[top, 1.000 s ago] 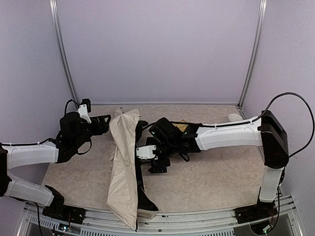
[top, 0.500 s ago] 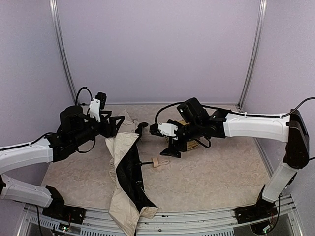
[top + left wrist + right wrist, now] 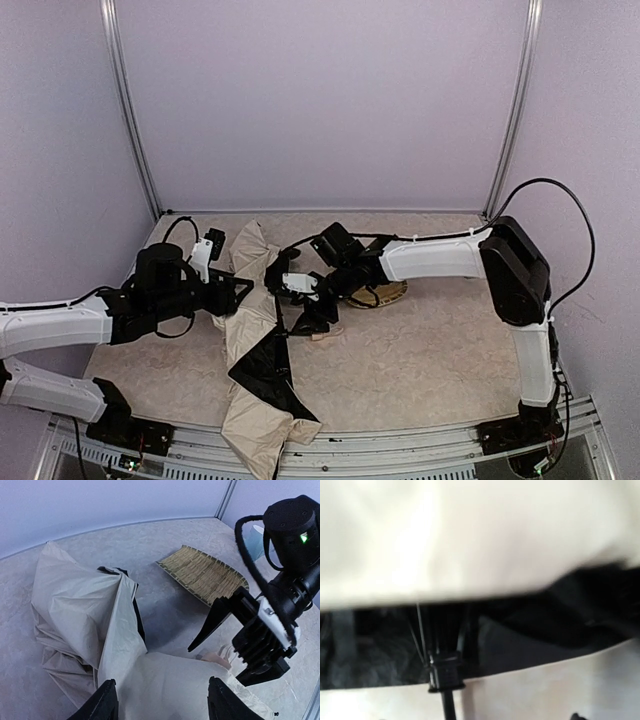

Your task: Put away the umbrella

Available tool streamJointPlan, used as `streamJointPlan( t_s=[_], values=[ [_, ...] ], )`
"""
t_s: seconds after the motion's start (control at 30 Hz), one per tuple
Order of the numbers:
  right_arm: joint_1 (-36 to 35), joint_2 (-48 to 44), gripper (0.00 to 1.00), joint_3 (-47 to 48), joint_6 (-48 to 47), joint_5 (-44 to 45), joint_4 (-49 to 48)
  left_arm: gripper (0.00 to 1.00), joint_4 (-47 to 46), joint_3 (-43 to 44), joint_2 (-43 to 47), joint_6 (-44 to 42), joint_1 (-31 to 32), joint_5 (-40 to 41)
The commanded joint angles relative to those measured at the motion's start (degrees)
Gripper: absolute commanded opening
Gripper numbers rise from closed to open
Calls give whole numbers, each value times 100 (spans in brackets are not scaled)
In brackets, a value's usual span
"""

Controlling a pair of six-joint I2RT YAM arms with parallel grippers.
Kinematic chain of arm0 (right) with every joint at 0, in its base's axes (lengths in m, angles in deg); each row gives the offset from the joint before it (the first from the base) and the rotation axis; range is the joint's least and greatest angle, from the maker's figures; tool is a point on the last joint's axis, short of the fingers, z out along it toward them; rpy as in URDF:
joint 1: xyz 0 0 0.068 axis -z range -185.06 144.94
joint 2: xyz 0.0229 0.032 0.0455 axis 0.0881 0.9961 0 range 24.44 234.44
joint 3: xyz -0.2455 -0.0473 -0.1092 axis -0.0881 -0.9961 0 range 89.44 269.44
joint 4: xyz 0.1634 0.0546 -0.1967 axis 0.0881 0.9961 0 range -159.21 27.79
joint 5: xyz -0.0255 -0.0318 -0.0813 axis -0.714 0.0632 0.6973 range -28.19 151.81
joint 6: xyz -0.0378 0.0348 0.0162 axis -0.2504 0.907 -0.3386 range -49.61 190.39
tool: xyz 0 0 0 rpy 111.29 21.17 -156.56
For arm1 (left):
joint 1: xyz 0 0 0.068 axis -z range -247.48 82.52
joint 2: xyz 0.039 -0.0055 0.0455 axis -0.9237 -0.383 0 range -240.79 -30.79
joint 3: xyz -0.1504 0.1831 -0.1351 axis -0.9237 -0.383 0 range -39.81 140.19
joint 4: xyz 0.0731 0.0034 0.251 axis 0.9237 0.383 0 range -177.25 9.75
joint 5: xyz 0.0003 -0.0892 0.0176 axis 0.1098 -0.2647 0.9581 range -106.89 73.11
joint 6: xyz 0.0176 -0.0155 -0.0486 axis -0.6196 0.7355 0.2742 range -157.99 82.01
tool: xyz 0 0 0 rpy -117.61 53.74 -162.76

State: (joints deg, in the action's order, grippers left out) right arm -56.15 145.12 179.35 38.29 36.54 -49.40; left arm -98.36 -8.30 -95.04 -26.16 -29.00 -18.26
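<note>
Umbrella: lay crumpled on the table, left of centre. Its cream cloth ran from the far side to the near edge, with black lining showing in the middle.
Shaft: thin and black with a collar, seen below the cloth in the blurred right wrist view.
Handle: tan, on the table just right of the cloth.
Left jaws: part shut, with a finger on either side of a fold of cloth at the umbrella's left side.
Right jaws: released and spread, low at the umbrella's right edge, near the handle.
Tray: woven straw, right of the umbrella, beyond the handle.
Table: mottled beige.
</note>
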Motion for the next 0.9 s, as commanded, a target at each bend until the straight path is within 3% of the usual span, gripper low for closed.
streamJointPlan(
  t_s=[0.0, 0.13, 0.33, 0.47, 0.57, 0.87],
  values=[
    [-27, 558, 75, 341, -147, -176, 362, 60, -102, -272, 133, 417, 61, -111],
    [-83, 845, 67, 448, -184, -89, 404, 61, -142, -371, 138, 506, 97, -72],
    [-106, 862, 37, 242, 25, -76, -5, 61, -171, -327, 111, 489, 100, 47],
    [-111, 681, 22, 62, 143, -33, -305, 64, -166, -267, 174, 421, 100, 128],
    [-106, 421, 4, -81, 215, 59, -536, 65, -204, -230, 325, 376, 107, 263],
    [-101, -797, 0, -1093, 40, 1347, -1969, 70, -486, -274, 1070, 85, 124, 615]
  ],
)
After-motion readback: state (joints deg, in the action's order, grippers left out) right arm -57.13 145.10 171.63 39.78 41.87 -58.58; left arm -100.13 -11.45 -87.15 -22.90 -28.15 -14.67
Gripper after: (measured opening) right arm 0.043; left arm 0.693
